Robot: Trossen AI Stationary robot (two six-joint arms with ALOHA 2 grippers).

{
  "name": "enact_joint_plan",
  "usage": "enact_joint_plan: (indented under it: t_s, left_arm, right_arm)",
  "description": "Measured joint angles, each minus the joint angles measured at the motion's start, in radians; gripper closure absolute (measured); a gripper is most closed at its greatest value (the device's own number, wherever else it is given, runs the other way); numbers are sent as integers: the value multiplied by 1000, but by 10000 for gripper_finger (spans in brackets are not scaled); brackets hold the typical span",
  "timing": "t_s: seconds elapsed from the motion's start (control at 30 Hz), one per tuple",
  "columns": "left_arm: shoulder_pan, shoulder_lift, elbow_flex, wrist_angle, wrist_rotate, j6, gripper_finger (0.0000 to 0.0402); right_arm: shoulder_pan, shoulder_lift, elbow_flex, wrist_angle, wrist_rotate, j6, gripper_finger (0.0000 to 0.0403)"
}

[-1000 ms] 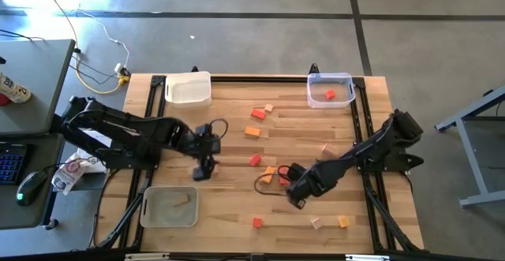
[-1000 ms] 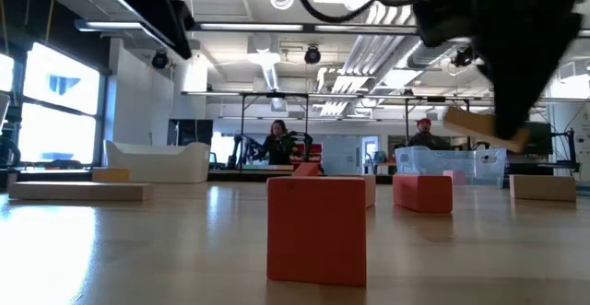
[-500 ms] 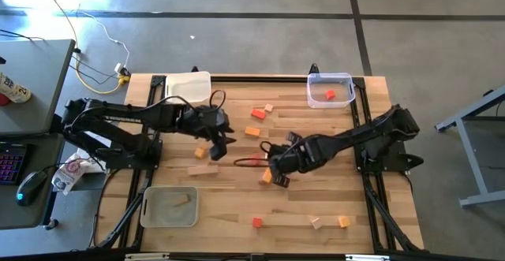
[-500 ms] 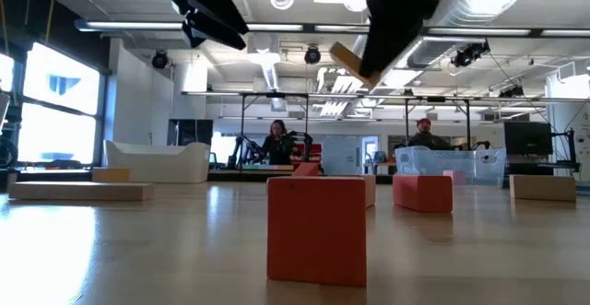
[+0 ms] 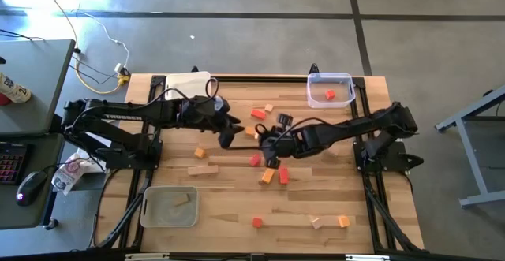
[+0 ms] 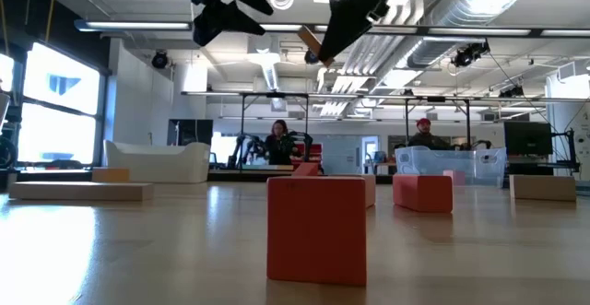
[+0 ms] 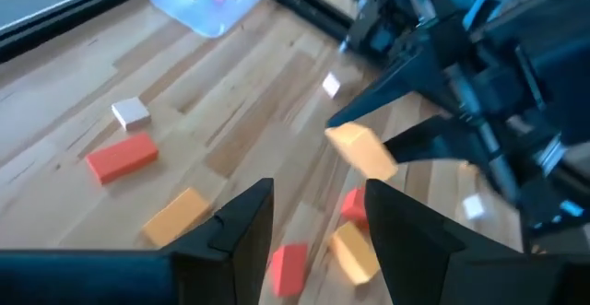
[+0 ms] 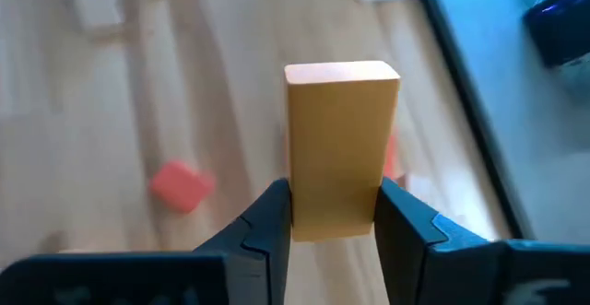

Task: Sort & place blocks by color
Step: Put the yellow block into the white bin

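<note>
While the right gripper (image 8: 332, 240) clamps an orange block (image 8: 341, 148) above the table's (image 5: 229, 206) centre, we note that block is plain and smooth. Left gripper (image 5: 226, 137), just left of it, stands part open and empty. We count three trays: upper-right tray (image 5: 330, 88) holds one red block (image 5: 329, 95); upper-left tray (image 5: 188, 87) and lower-left tray (image 5: 168, 207), contents unclear.
</note>
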State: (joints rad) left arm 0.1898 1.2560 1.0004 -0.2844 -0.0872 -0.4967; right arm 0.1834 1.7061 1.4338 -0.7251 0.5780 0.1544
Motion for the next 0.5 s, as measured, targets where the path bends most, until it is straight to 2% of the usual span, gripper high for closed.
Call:
enact_joint_plan:
  t_s: [0.17, 0.5]
  left_arm:
    - [0, 0, 0, 35, -20, -11, 243]
    - [0, 0, 0, 61, -89, -9, 243]
  right_arm:
    - [-36, 0, 0, 64, 25, -101, 304]
    - [-93, 0, 0, 70, 23, -148, 304]
